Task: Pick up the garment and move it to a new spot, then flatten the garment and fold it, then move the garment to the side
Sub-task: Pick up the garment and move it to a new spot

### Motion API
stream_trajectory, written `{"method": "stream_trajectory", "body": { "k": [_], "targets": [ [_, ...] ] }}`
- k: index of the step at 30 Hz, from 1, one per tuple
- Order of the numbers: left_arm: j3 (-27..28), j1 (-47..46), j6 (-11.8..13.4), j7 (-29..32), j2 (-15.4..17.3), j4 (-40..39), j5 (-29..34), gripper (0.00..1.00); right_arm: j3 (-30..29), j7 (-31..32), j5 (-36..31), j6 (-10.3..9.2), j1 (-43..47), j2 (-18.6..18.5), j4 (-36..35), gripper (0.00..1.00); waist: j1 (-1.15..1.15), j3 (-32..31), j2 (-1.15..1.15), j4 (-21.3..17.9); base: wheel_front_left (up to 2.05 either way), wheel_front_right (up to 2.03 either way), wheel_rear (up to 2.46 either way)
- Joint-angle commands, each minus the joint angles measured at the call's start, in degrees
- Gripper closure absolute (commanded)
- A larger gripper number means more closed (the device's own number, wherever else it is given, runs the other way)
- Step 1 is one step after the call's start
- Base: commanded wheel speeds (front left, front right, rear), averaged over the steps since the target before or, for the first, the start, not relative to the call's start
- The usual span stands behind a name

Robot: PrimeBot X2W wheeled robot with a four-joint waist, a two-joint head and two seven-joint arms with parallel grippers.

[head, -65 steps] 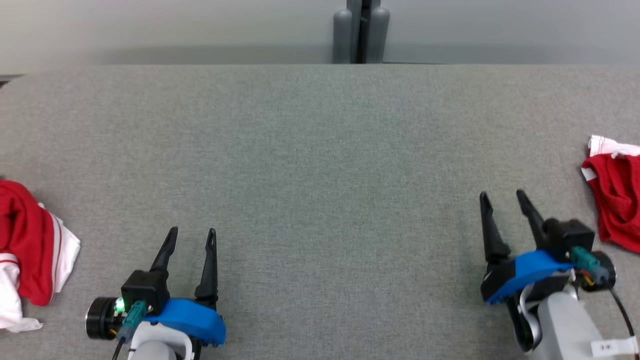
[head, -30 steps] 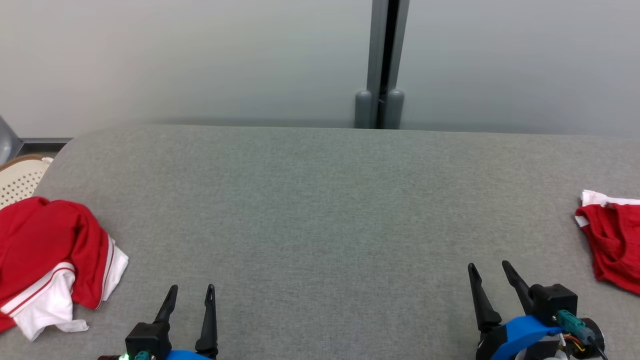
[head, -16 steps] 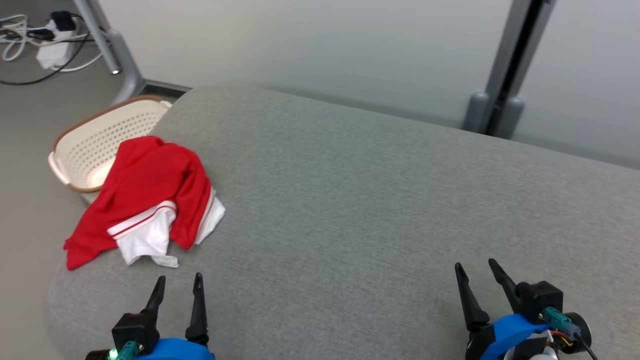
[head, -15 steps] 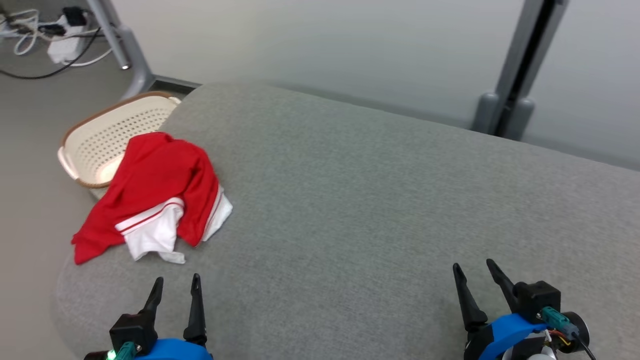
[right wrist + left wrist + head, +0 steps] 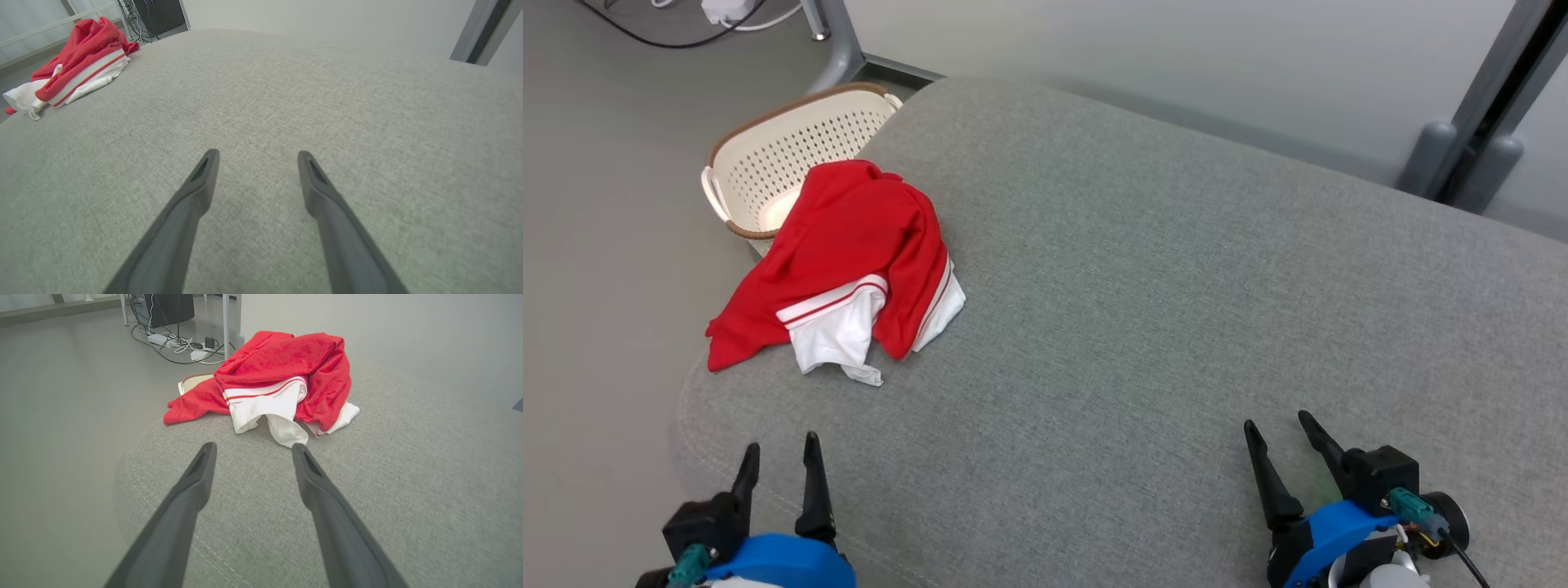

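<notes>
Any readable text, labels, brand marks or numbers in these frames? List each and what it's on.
None readable.
The red and white garment has stripes but no lettering.
The basket and the grey padded table show no marks.
The dark box on the floor is too far off to show any label.

The garment (image 5: 858,224) hides part of the basket (image 5: 768,159).

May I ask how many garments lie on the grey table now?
2: another red-and-white one farther right, now out of view, and the red-and-white garment, crumpled at the table's left end by the basket; folds may hide another.
</notes>
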Motion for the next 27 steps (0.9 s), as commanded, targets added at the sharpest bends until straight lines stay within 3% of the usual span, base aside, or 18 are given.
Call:
{"method": "stream_trajectory", "body": {
  "k": [1, 4, 13, 18, 26, 27],
  "targets": [
    [1.00, -2.09, -0.35, -0.02, -0.04, 0.26, -0.25, 0.00, -0.17, -0.18, -0.72, 0.00, -0.85, -0.22, -0.21, 0.00, -0.01, 0.81, 0.00, -0.30, 0.00, 0.00, 0.00],
    [3.23, -5.56, -1.21, -0.02, 0.25, 1.28, -0.86, 0.00, -0.74, -0.18, -1.77, 0.00, -1.80, -0.22, -0.50, 0.00, -0.01, 2.92, 0.00, -1.46, 0.00, 0.00, 0.00],
    [5.88, -18.59, -2.96, -0.01, 5.31, 10.25, -3.09, 0.00, -3.00, 0.03, -4.33, -0.04, -4.85, -0.58, -1.58, 0.00, -0.01, 11.15, 0.00, -5.31, 0.00, 0.00, 0.00],
    [2.12, -24.37, -2.94, -0.01, 8.15, 17.23, -7.34, 0.00, -2.94, 0.32, -4.74, -0.05, -6.03, -0.85, -2.28, 0.00, -0.01, 14.62, 0.00, -7.32, 0.00, 0.00, 0.00],
    [-5.43, -28.07, -2.94, 3.18, 8.97, 30.01, -16.10, 0.01, -3.00, 0.37, -4.84, -0.08, -7.03, -1.17, -3.43, 0.00, -0.01, 16.46, 0.00, -9.27, 0.00, 0.00, 0.00],
    [-6.39, -28.15, -2.94, 3.32, 8.83, 30.62, -16.77, 0.56, -3.01, 0.37, -4.84, -0.08, -7.07, -1.17, -3.53, 0.00, -0.01, 16.42, 0.00, -9.35, 0.00, 0.00, 0.00]
  ]
}}
